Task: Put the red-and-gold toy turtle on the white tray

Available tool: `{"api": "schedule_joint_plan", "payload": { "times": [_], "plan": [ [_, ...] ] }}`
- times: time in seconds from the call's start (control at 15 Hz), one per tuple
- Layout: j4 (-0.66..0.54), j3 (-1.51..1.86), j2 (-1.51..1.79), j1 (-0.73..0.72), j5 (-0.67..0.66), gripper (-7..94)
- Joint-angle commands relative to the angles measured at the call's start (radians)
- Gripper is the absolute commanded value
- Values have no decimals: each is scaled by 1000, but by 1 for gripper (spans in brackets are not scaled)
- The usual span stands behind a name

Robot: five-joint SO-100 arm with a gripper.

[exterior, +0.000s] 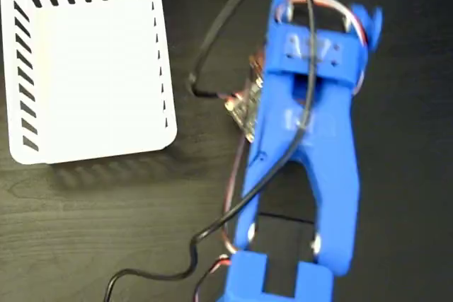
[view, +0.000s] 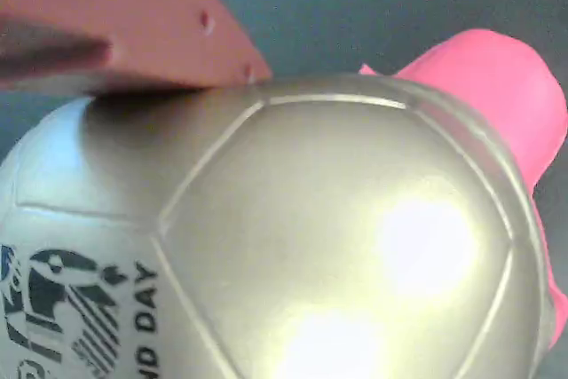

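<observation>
1. In the fixed view, a blue arm (exterior: 304, 139) is seen from above, stretched over a dark table (exterior: 85, 231).
2. The tray (exterior: 92, 68) lies at the upper left of that view, well apart from the arm, and nothing is seen on its flat white middle.
3. A black cable (exterior: 226, 19) loops from the arm's upper end and runs down along it to the lower left.
4. The gripper's fingertips are hidden under the arm in the fixed view; the turtle is not visible there.
5. In the wrist view, the turtle (view: 311, 246) fills most of the picture, its gold shell very close to the camera.
6. A black printed mark is seen at the shell's lower left; the pinkish-red head (view: 497, 77) shows at the upper right.
7. One reddish finger (view: 115, 24) is seen touching the shell's top left.
8. Whether the gripper is clenched on the turtle or released cannot be told.
</observation>
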Motion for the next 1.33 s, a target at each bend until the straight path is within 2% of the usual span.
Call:
{"api": "schedule_joint_plan", "payload": {
  "times": [0.0, 0.33, 0.73, 1.13, 1.27],
  "plan": [
    [120, -179, 179, -25, 5, 0],
    [135, -207, 222, -77, 89, 0],
    [95, -377, 204, -351, 580, 0],
    [103, -422, 117, -566, 950, 0],
    [103, -410, 57, -617, 1009, 0]
  ]
}}
